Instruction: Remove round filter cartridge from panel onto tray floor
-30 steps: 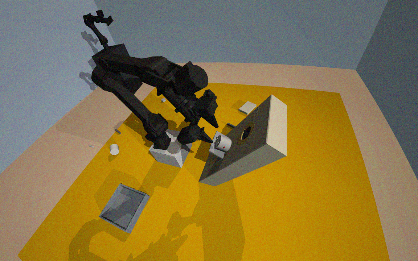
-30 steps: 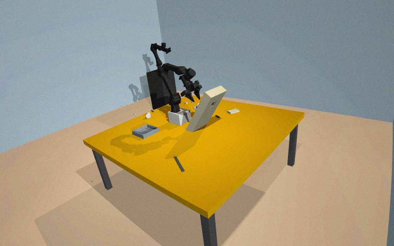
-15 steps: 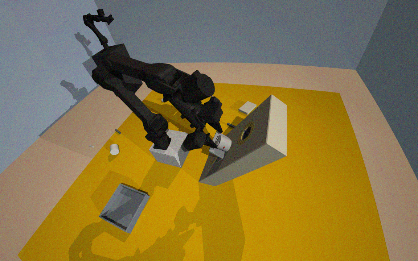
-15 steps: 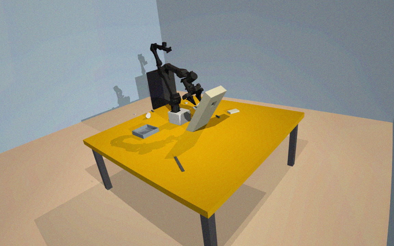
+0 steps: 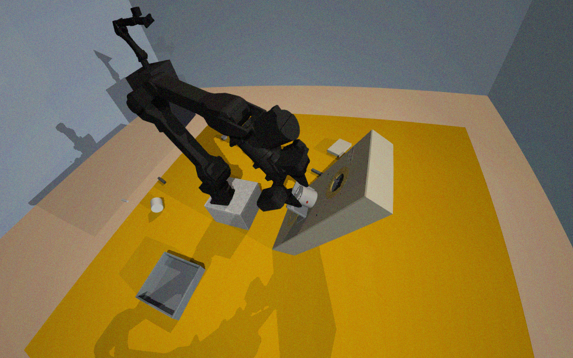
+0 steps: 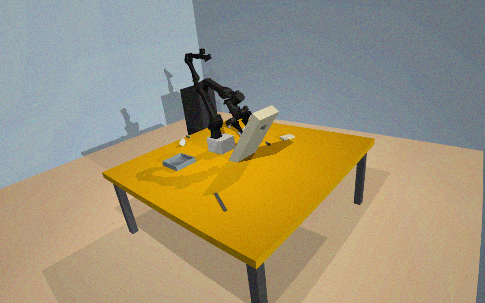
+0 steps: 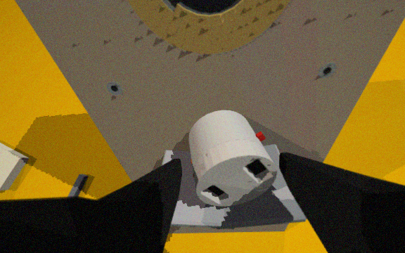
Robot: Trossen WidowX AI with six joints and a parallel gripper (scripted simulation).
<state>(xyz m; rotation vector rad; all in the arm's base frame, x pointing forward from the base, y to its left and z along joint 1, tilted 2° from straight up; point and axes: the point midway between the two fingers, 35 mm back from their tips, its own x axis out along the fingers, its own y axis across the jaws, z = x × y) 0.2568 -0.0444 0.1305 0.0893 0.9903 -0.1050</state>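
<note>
- Filter cartridge (image 7: pixel 228 154): white cylinder, out of its socket, resting on a small pale shelf (image 7: pixel 202 211) low on the sloped face of the service panel (image 7: pixel 174 88). Slotted face turned toward the wrist camera, both dark slots visible; a small red tab shows on its side.
- Long axis: runs roughly from the panel face back toward the wrist, so the round side walls face outward to either finger.
- End effector (image 7: pixel 228 165): fingers spread apart, holding nothing. One black finger (image 7: pixel 164 183) stands just to one side of the cartridge, the other to the opposite side; a gap shows on each flank, no contact seen.
- Key relation: cartridge lies dead ahead, centred between the fingertips, its near end about level with them. A short advance along that axis, then closing across the diameter, looks like what the grasp calls for. My reading, not observed.
- Empty socket (image 7: pixel 202 5): dark round hole with a tan ring, above the cartridge on the panel.
- Tray (image 5: pixel 170 285): grey, open, on the yellow table (image 5: pixel 413 267), well apart from the panel and on the far side of the arm's base block (image 5: pixel 235 207). Carry will be a long swing.
- Risk, as I judge it: shelf edge close under the fingers; closing low could catch it.
</note>
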